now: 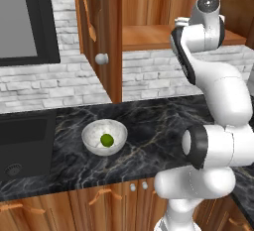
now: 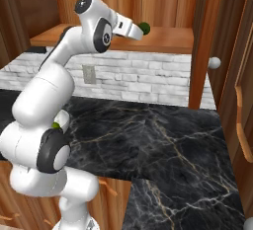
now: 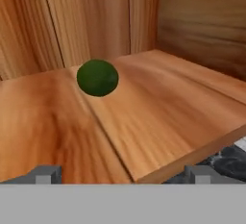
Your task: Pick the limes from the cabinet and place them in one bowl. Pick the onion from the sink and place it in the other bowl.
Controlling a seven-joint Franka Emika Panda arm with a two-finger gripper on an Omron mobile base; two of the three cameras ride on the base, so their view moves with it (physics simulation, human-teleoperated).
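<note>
The darker lime [image 3: 97, 77] lies on the wooden shelf [image 3: 158, 107] of the open cabinet [image 1: 149, 35], a short way ahead of my gripper [image 3: 122, 174]. The gripper is open, its fingertips [image 3: 48, 174] wide apart and empty at the shelf's front edge. From the right base view, the gripper [image 2: 137, 30] reaches up to the shelf just short of that lime [image 2: 144, 27]. The brighter lime [image 1: 106, 139] sits in the grey-white speckled bowl [image 1: 92, 135] on the counter. The black sink [image 1: 25, 145] is at the left. The onion and the cream bowl are out of view.
The cabinet door [image 1: 96, 31] with its round knob [image 1: 101, 59] stands open to the left of the shelf. The door [image 2: 202, 41] rises on the right in the right base view. A dark marbled counter [image 2: 148, 140] runs below, backed by a white brick wall [image 1: 149, 74].
</note>
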